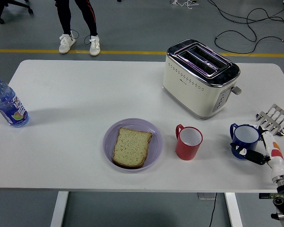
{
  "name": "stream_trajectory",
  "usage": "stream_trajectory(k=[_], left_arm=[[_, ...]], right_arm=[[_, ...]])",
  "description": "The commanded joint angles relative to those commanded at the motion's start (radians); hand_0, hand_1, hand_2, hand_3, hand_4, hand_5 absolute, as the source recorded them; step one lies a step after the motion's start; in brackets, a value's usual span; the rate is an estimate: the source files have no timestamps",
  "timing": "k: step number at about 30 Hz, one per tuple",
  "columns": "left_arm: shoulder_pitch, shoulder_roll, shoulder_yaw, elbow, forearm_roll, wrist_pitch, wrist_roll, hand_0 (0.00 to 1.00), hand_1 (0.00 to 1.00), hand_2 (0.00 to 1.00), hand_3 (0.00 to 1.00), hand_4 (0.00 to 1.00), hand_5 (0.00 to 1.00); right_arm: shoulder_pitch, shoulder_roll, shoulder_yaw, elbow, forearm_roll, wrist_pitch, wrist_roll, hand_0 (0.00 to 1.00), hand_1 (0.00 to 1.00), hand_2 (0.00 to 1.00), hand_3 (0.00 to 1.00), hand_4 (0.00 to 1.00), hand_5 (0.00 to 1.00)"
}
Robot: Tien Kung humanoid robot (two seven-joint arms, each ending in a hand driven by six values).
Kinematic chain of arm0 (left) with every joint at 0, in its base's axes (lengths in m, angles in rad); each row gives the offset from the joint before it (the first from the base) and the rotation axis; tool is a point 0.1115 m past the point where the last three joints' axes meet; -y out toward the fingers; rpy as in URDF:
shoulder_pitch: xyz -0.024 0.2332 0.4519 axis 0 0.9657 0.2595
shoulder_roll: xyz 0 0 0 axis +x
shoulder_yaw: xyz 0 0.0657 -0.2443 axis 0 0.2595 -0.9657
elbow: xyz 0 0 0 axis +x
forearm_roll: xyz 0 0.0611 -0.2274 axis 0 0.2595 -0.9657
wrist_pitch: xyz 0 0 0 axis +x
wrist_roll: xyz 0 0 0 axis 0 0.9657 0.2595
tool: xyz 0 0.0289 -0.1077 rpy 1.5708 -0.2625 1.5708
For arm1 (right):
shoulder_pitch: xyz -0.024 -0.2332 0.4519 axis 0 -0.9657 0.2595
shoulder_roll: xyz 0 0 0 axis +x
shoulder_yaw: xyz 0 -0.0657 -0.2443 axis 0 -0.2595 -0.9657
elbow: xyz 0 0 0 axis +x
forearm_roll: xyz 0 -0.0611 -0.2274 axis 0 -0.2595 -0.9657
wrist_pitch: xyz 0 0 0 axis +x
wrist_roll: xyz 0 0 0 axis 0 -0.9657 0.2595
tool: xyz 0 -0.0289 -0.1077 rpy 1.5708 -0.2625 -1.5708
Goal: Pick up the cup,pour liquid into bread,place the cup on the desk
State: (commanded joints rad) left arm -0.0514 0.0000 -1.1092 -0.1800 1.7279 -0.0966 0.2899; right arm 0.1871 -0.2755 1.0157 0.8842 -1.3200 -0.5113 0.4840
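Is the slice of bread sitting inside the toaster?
No, the bread lies flat on the purple plate, in front of the toaster.
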Motion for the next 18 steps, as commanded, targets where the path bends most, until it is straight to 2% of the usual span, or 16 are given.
stream_trajectory(k=[10, 11, 16, 17, 18], left_arm=[[-0.007, 0.000, -0.009, 0.000, 0.005, 0.001, 0.000, 0.656, 0.689, 0.705, 0.592, 0.316, 0.876], [-0.008, 0.000, -0.009, 0.000, 0.005, 0.001, 0.000, 0.656, 0.689, 0.705, 0.592, 0.316, 0.876], [-0.011, 0.000, -0.004, 0.000, -0.003, 0.002, -0.001, 0.656, 0.689, 0.705, 0.592, 0.316, 0.876], [-0.011, 0.000, -0.004, 0.000, -0.003, 0.002, -0.001, 0.656, 0.689, 0.706, 0.592, 0.322, 0.884], [-0.011, 0.000, -0.004, 0.000, -0.001, 0.001, -0.001, 0.656, 0.689, 0.706, 0.592, 0.322, 0.884]], right_arm=[[0.004, -0.002, 0.013, -0.001, -0.035, 0.001, -0.028, 0.555, 0.523, 0.701, 0.850, 0.912, 0.002], [0.003, -0.002, 0.014, 0.000, -0.037, 0.000, -0.028, 0.565, 0.539, 0.730, 0.890, 0.927, 0.002], [0.004, -0.006, 0.020, 0.011, -0.041, 0.002, -0.032, 0.565, 0.539, 0.730, 0.890, 0.927, 0.002], [0.003, -0.007, 0.021, 0.012, -0.041, 0.002, -0.034, 0.578, 0.564, 0.833, 0.973, 0.928, 0.002], [0.002, -0.008, 0.023, 0.014, -0.044, 0.002, -0.038, 0.578, 0.564, 0.833, 0.973, 0.928, 0.002]])
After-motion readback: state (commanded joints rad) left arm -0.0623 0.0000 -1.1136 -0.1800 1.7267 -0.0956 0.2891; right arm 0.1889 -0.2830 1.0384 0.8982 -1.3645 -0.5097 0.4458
